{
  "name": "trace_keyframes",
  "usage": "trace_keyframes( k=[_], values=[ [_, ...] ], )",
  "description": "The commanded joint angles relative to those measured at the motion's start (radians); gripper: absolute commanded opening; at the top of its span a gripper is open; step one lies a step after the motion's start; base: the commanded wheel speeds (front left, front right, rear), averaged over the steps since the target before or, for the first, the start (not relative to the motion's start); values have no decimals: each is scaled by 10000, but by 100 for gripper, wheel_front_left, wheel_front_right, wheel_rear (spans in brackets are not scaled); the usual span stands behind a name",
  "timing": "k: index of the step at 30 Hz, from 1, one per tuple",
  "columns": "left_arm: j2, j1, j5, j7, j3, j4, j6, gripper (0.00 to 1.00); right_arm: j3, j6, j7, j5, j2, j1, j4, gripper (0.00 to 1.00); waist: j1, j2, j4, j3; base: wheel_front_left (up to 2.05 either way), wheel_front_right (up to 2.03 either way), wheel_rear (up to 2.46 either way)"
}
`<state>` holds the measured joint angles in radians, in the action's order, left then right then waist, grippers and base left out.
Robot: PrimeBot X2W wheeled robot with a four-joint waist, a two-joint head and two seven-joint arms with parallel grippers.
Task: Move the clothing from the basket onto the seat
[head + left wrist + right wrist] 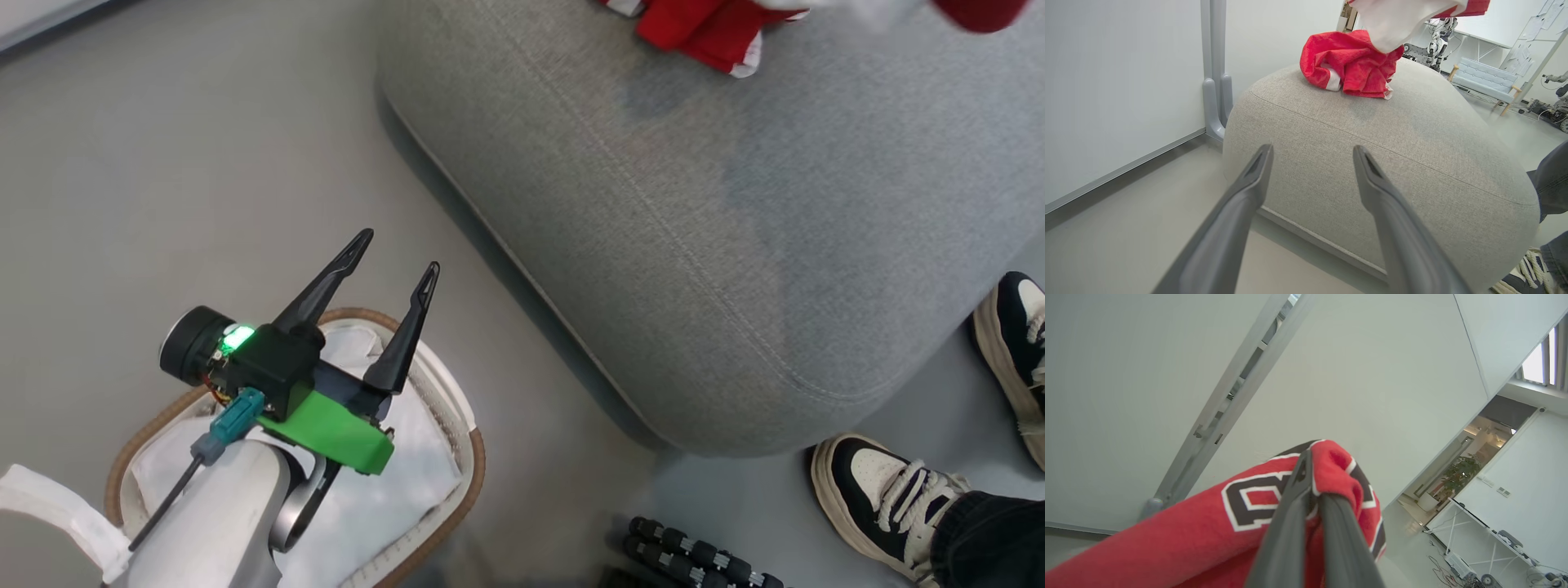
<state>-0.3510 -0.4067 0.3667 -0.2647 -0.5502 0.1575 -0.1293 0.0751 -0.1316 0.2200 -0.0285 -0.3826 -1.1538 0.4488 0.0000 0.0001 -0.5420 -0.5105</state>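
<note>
One red garment lies crumpled on the far part of the grey seat, and in the left wrist view this red garment rests on top of the seat. My right gripper is shut on a second red garment with black-and-white lettering, held up in the air. That second garment hangs above the seat, showing its white inside. My left gripper is open with nothing in it, hovering over the basket, where the white liner shows. The left gripper points at the seat's corner.
A person's black-and-white shoes stand on the floor at the seat's near right corner, a second shoe further right. A black ribbed object lies on the floor by the basket. A grey post and wall stand left of the seat.
</note>
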Motion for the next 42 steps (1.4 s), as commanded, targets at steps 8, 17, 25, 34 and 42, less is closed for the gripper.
trace_keyframes(
  k=[8,17,25,34,42],
  values=[
    [-286,-539,-22,10,-103,-304,-25,100,-1550,16,88,569,53,-463,1841,0,0,-1,1048,-1207,0,0,0],
    [-316,-789,51,11,116,-96,-25,100,-2499,16,396,827,948,494,3170,31,0,-1,1402,-1584,0,0,0],
    [131,-641,77,11,513,408,-25,100,-3102,16,455,594,1434,2668,2989,100,0,-1,1664,-784,0,0,0],
    [809,16,-5,11,1334,1095,-26,100,-3311,16,460,135,1599,5561,1783,100,0,-1,2148,662,0,0,0],
    [1560,846,-417,11,2656,1481,-26,100,-2745,16,461,-675,2289,7081,266,100,0,-1,2935,1780,0,0,0]
  ],
)
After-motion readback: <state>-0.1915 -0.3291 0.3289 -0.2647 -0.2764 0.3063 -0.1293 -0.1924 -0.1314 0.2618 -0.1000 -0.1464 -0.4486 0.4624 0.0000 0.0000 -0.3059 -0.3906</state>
